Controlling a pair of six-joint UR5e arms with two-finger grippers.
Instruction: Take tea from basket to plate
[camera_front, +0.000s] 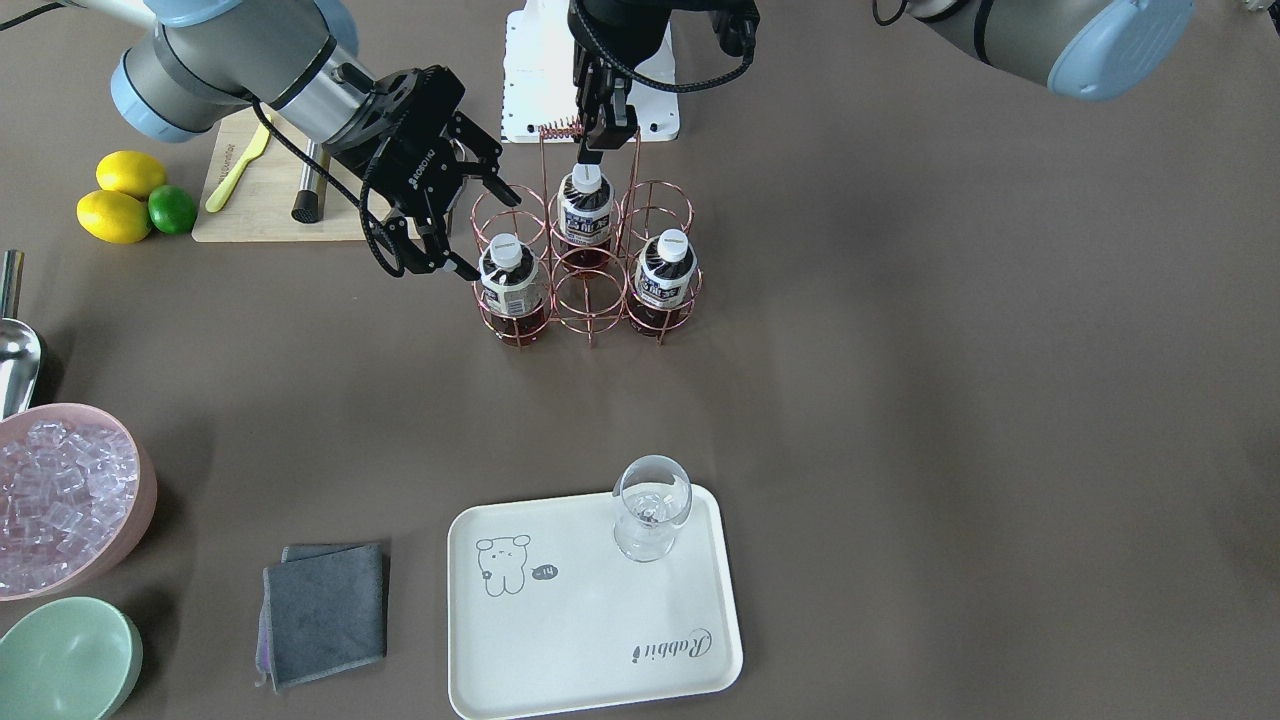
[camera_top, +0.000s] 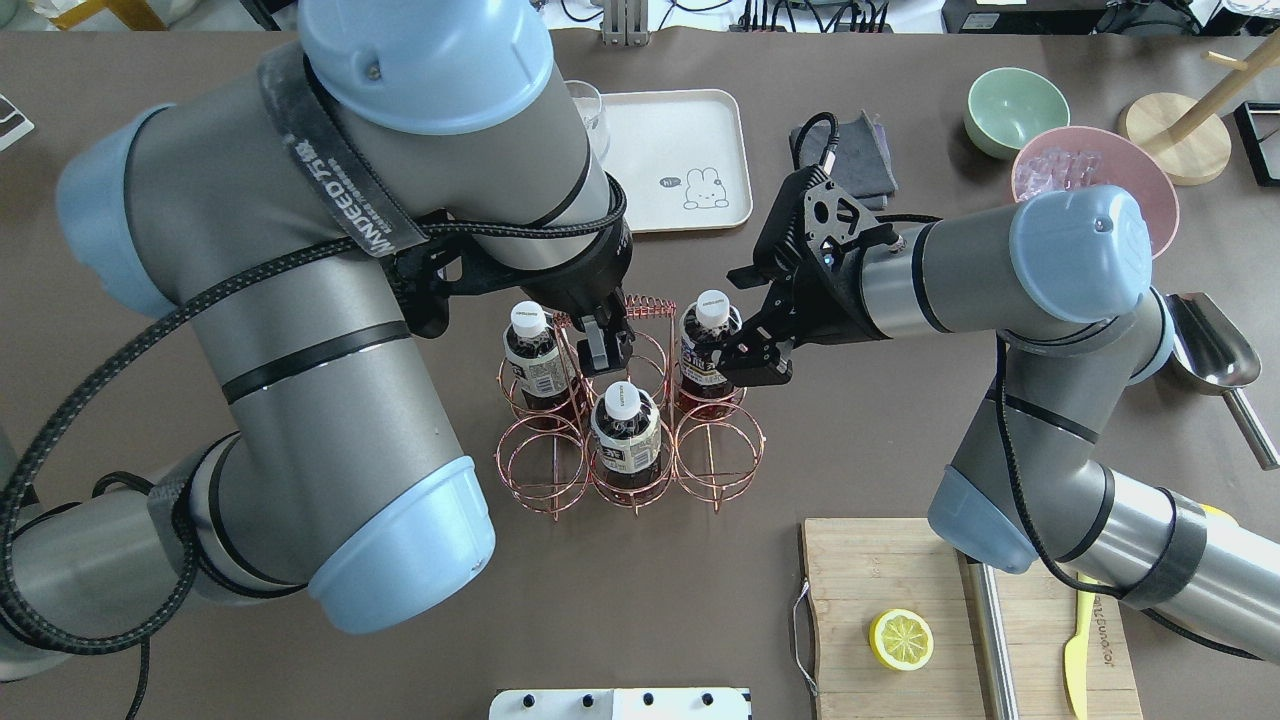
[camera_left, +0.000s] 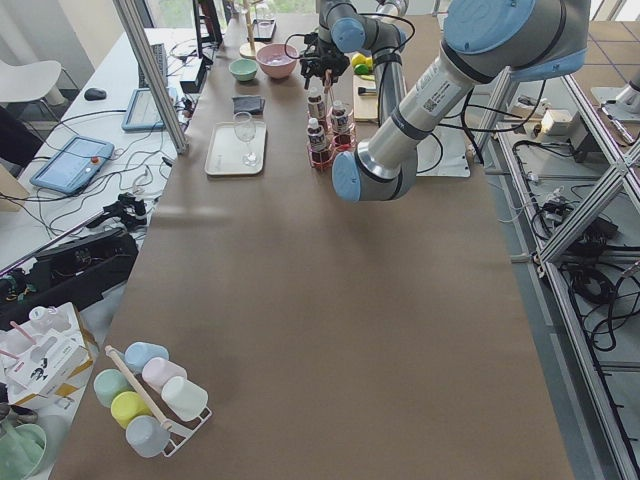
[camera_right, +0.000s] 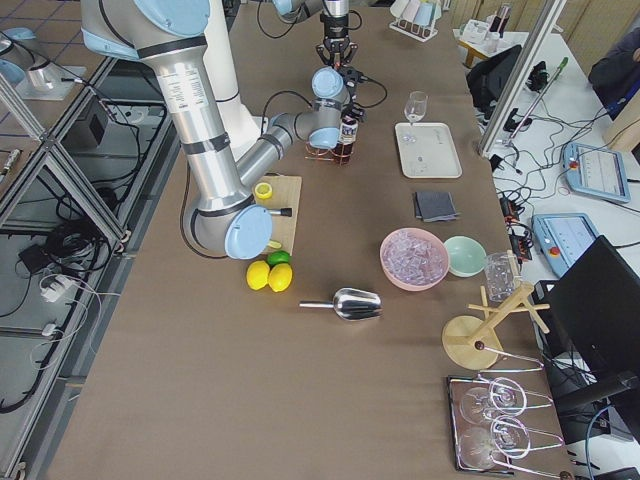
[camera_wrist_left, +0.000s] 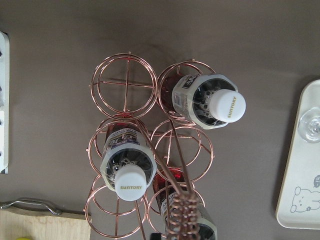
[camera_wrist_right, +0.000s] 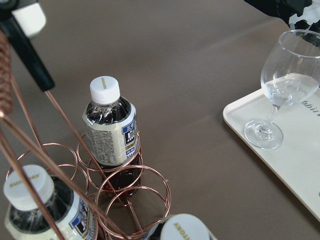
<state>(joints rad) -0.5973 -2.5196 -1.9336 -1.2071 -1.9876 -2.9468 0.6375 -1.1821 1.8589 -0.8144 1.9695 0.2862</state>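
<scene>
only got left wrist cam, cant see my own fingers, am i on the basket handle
Observer: Yes. The left gripper is pinched shut on the basket handle, beside its coil.
Operator: wheres the other arm
Observer: The right gripper is open, close beside a corner tea bottle; I can't tell if it touches.
Operator: whats that round thing on the plate edge
Observer: The foot of a clear wine glass, upright at one corner of the plate.

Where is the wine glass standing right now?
In the front-facing view the wine glass stands upright on the plate, in its upper right corner, on the edge facing the basket.
</scene>
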